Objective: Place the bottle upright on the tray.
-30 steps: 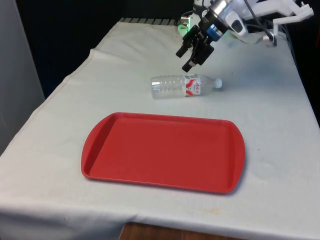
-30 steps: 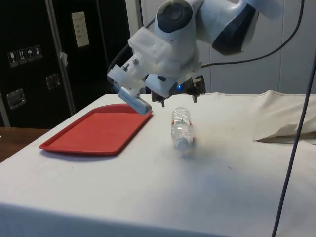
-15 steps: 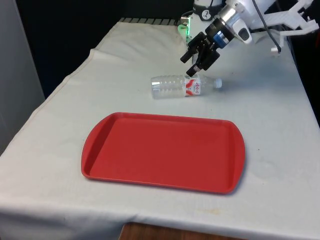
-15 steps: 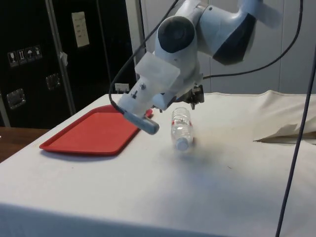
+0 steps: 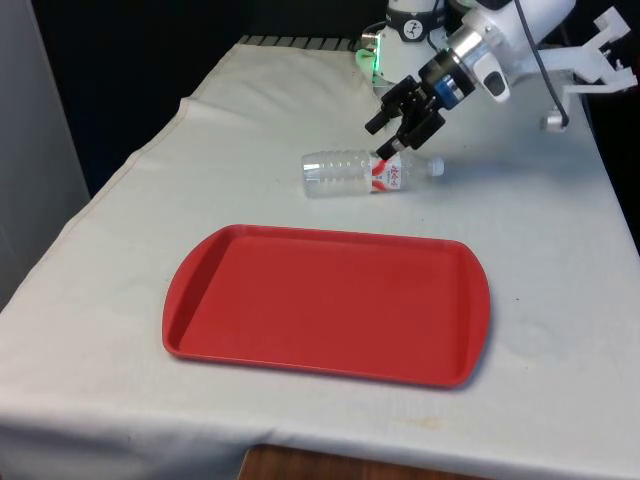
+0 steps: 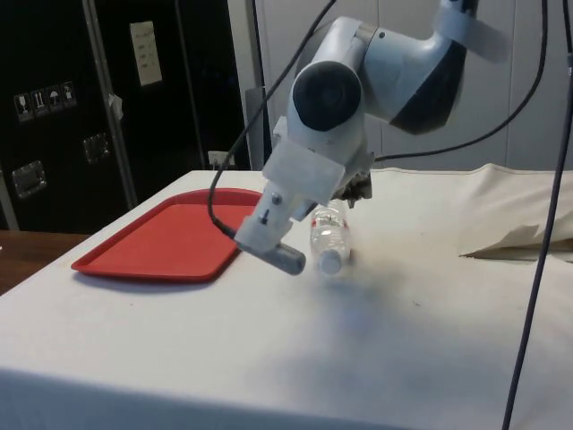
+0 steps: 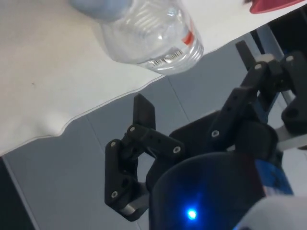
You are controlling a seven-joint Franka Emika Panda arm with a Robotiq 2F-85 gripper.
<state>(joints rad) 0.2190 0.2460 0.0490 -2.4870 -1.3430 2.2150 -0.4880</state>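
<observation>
The black two-finger hand (image 5: pixel 393 135) has been lowered and tilted toward the clear plastic bottle with red-white label (image 5: pixel 368 170), lying on the white-clothed table (image 5: pixel 130 210) just behind the empty red plastic tray (image 5: pixel 325 303) — fingers spread, nothing held. Grasp looks imminent.

Gripper (image 5: pixel 388 133) tilted steeply, fingers (image 7: pixel 144 111) spread apart

— How many bottles on the worktop (image 5: pixel 560 260)?
— One bottle (image 5: pixel 366 171), clear plastic with a red-and-white label, lying on its side toward the far edge.
— And trays?
— One red tray (image 5: pixel 326 303), near the front edge.
— Anything else to count?
— One hand (image 5: pixel 395 128), with two fingers (image 7: pixel 144 113), over the bottle.
</observation>
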